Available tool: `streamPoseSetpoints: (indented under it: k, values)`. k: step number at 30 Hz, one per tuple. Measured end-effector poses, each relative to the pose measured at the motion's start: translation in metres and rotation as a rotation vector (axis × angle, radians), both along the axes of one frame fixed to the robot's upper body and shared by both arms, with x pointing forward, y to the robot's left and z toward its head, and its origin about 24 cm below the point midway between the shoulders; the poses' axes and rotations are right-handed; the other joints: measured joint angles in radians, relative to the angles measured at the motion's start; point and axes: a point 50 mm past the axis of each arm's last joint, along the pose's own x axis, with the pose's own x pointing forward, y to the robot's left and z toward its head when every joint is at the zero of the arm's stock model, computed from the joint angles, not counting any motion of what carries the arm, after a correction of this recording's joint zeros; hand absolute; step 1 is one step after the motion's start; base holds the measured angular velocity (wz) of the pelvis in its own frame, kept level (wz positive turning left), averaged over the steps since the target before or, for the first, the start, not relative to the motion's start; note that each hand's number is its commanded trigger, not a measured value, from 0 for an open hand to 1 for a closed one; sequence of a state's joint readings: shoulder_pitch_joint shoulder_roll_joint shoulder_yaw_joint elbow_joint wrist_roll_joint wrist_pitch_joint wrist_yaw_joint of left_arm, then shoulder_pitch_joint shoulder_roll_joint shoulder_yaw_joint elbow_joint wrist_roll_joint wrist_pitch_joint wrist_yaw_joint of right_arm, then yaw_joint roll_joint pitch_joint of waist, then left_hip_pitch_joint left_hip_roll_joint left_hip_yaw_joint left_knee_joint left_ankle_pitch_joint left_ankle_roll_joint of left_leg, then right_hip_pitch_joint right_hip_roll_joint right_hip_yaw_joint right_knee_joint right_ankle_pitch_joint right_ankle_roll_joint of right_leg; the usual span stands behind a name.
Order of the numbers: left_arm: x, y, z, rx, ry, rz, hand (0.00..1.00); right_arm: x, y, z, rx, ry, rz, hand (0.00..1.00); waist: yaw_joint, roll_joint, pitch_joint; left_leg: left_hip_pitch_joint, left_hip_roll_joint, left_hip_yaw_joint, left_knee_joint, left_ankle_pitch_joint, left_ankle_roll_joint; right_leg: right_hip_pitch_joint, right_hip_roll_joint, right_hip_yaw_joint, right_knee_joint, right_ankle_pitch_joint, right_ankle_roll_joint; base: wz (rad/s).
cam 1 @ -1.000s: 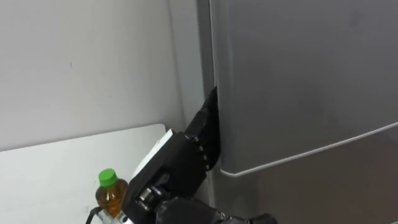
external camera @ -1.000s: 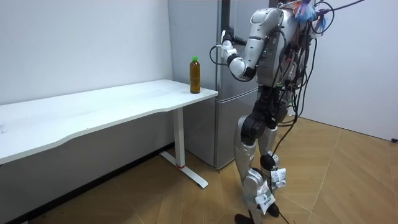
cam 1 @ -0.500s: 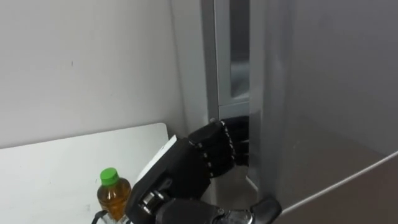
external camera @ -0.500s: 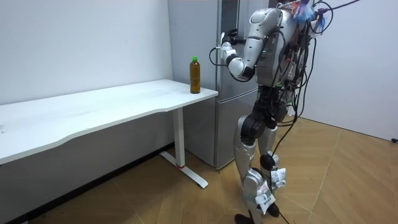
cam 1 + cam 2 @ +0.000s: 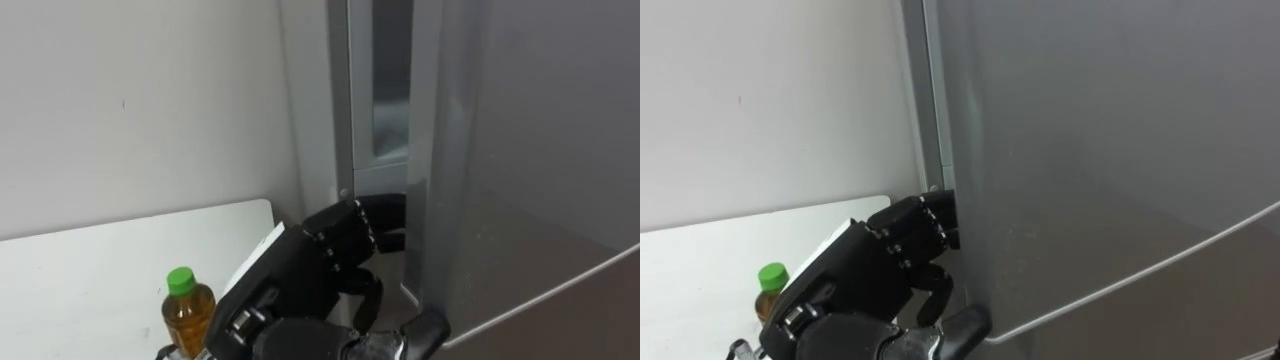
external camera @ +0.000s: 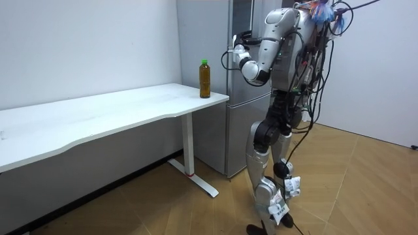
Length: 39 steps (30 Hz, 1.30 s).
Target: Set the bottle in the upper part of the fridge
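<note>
A bottle [image 5: 186, 310] of amber drink with a green cap stands on the white table [image 5: 90, 270], near its corner by the fridge [image 6: 236, 124]. My left hand [image 5: 310, 265] is up at the left edge of the grey upper fridge door [image 5: 530, 150]. Its fingers [image 5: 380, 215] curl round that edge from behind, and the thumb lies in front of the door. The door stands ajar, with a narrow strip of the fridge's inside showing. In the room view I stand upright before the fridge, the left hand [image 6: 238, 49] raised to the door and the bottle [image 6: 205, 78] to the room view's left.
The long white table [image 6: 98, 114] runs along the wall to my left and ends beside the fridge. The lower fridge door [image 5: 1160, 310] is closed under the upper one. Wooden floor lies behind me.
The upper fridge door has swung out from closed to ajar. My left hand's fingers have curled round its edge from straight.
</note>
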<state>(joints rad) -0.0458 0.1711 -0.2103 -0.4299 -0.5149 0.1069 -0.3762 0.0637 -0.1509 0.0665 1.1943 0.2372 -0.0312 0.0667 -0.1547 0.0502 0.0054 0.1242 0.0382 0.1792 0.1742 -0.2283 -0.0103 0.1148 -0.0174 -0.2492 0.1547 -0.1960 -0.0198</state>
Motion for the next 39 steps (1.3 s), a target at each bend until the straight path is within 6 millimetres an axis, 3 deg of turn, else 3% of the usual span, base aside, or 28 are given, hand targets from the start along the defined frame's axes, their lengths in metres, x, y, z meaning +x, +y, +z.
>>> streamPoseSetpoints:
  k: [11,17,22,23,26,28,34,39]
  values:
    - [0.0,-0.001,-0.001,-0.002,0.004,-0.008,1.0,0.0,0.0,0.0,-0.001,0.0,0.0,0.0,0.0,-0.001,0.001,0.001,0.0,0.006,0.0,0.0,0.0,-0.001,0.0,0.002,0.0,0.0,0.0,0.0]
    - [-0.001,-0.002,-0.001,-0.003,0.003,-0.011,0.71,0.0,0.0,0.0,-0.001,-0.001,0.001,0.0,0.0,-0.002,0.0017,0.0,0.0,0.006,0.0,0.0,0.0,0.0,0.0,0.001,-0.001,0.0,0.0,0.0]
    - [-0.001,-0.004,0.0,-0.006,0.0,-0.019,0.58,0.001,0.0,0.0,-0.002,-0.001,0.002,0.0,-0.004,-0.003,0.0023,0.001,0.0,0.007,0.0,0.0,0.0,0.003,0.0,0.002,-0.003,0.0,0.0,0.0]
    - [-0.002,-0.004,0.0,-0.007,-0.001,-0.023,0.52,0.0,0.0,0.0,-0.002,0.0,0.002,0.0,-0.004,-0.003,0.0024,0.002,0.0,0.008,0.0,0.0,0.0,0.004,0.0,0.002,-0.003,0.0,0.0,0.0]
    - [-0.004,-0.01,0.0,-0.009,-0.015,-0.053,0.16,0.001,-0.001,0.0,-0.005,-0.002,-0.002,0.0,-0.006,-0.001,0.003,0.006,0.001,0.019,0.0,0.0,0.0,0.006,0.0,0.005,-0.004,0.0,0.0,0.0]
    - [-0.006,-0.014,0.0,-0.009,-0.023,-0.081,0.0,0.001,-0.001,0.0,-0.005,-0.001,-0.004,0.0,-0.006,0.0,0.0036,0.006,0.002,0.035,0.0,0.0,0.0,0.002,0.0,0.012,-0.003,0.0,0.0,-0.07]
    - [-0.01,-0.024,0.0,0.002,-0.039,-0.162,0.0,0.002,-0.001,0.0,0.007,-0.009,-0.025,0.0,-0.02,0.005,0.0022,-0.009,0.004,0.062,0.008,0.0,0.0,-0.019,0.0,0.034,-0.002,0.005,0.0,-0.12]
    - [-0.013,-0.033,0.004,0.012,-0.07,-0.237,0.0,0.005,-0.001,0.001,0.009,-0.019,-0.026,0.0,-0.061,0.01,0.001,-0.009,0.006,0.084,0.01,0.0,0.0,-0.028,0.001,0.054,0.001,0.006,0.001,-0.13]
